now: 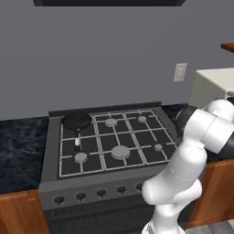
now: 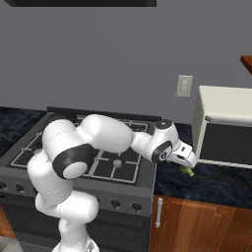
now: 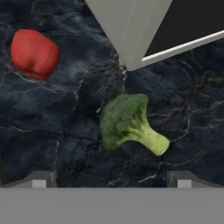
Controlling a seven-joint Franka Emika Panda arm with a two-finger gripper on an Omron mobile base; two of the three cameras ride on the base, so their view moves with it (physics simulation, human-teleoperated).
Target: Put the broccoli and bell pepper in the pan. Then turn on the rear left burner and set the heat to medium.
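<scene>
The broccoli, a green floret with a pale stem, lies on the dark marble counter just beyond my gripper, whose fingers stand wide open on either side of it with nothing between them. The red bell pepper rests on the same counter, further off to the upper left in the hand view. In the right base view the gripper hangs low over the broccoli, right of the stove. The black pan sits on the stove's rear left burner, its whitish handle tip pointing forward.
A white boxy appliance stands on the counter close behind the broccoli, its corner near the vegetables. The stove has grey burner caps and a row of knobs along its front. A wall outlet is above the counter.
</scene>
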